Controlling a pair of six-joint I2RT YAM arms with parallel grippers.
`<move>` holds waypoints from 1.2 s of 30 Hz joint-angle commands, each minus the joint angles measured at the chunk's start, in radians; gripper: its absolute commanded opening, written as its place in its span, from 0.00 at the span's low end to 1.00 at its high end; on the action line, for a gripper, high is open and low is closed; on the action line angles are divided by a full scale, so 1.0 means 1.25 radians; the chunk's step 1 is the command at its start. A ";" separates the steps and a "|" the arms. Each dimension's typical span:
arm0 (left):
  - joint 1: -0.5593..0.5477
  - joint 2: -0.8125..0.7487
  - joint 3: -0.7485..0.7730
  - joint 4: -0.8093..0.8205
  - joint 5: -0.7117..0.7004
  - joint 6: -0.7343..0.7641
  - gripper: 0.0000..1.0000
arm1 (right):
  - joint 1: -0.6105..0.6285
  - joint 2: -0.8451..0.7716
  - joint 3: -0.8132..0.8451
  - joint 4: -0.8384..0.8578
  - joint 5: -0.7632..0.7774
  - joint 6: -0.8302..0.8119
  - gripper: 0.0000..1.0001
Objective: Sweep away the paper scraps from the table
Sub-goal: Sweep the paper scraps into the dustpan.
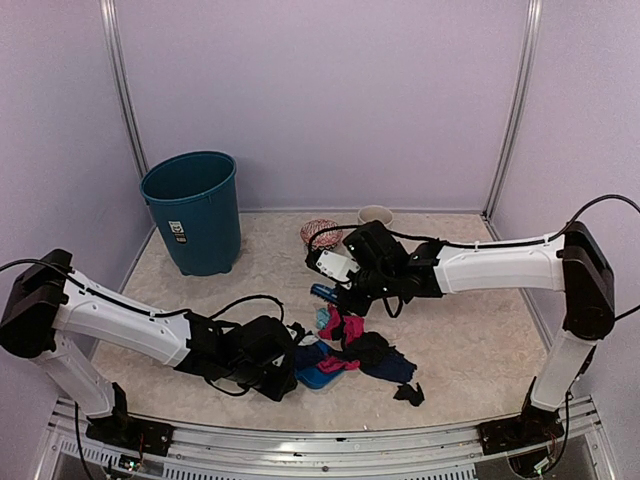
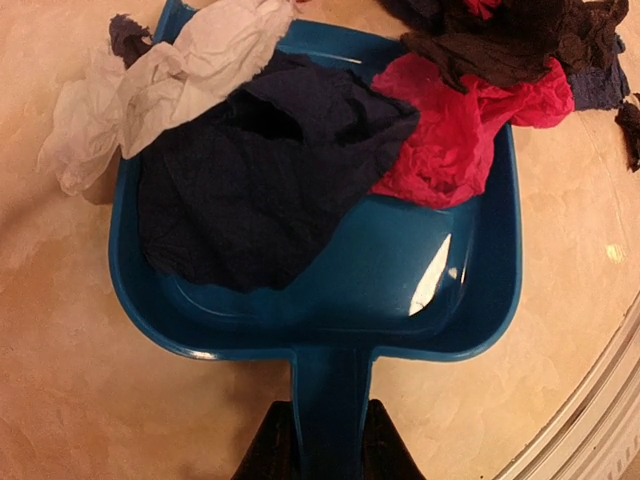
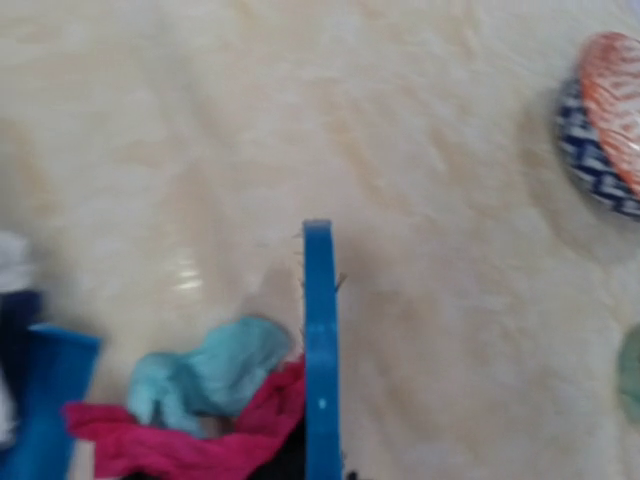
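Left tool [image 2: 328,440] sits closest to its wrist lens, fingers pressed against both sides of the handle of the blue dustpan [image 2: 400,290], so it is pinching that handle. Beige stone-look tabletop [image 1: 470,340] carries everything. A teal bin [image 1: 195,210] stands at the far left, well apart from the work. The dustpan lies flat on the tabletop just in front of the left arm, mouth facing away from it toward the middle. The right tool [image 1: 352,290] reaches in from the right. Its fingers are not visible in its own view, but it reads as pressed together on the blue brush [image 3: 318,340], whose long bar runs straight out from the wrist. The paper scraps [image 1: 365,350] are clumped at mid-tabletop. A navy wad [image 2: 260,170] is already inside the pan, a pink one [image 2: 460,130] and a white one [image 2: 180,70] hang over its lip, and a light blue wad [image 3: 210,375] lies right beside the brush. Key relation: the brush is on the far side of the clump and the pan mouth on the near side, so the pile lies between them. The next stroke should probably pull toward the robot's near-left. One black scrap [image 1: 408,393] lies apart, near the front edge, and the right arm is nearer to it.
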 commanded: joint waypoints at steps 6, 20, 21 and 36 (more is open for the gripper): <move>0.034 0.084 0.032 -0.074 -0.023 0.024 0.00 | 0.058 -0.121 -0.063 -0.037 -0.074 0.097 0.00; 0.026 0.078 -0.021 0.033 -0.057 0.049 0.00 | 0.088 -0.188 -0.077 -0.037 -0.033 0.177 0.00; 0.024 0.074 -0.031 0.051 -0.065 0.051 0.00 | 0.089 -0.192 -0.074 -0.037 -0.032 0.178 0.00; 0.016 0.114 -0.065 0.137 -0.113 0.055 0.00 | 0.049 -0.251 -0.085 -0.067 0.293 0.216 0.00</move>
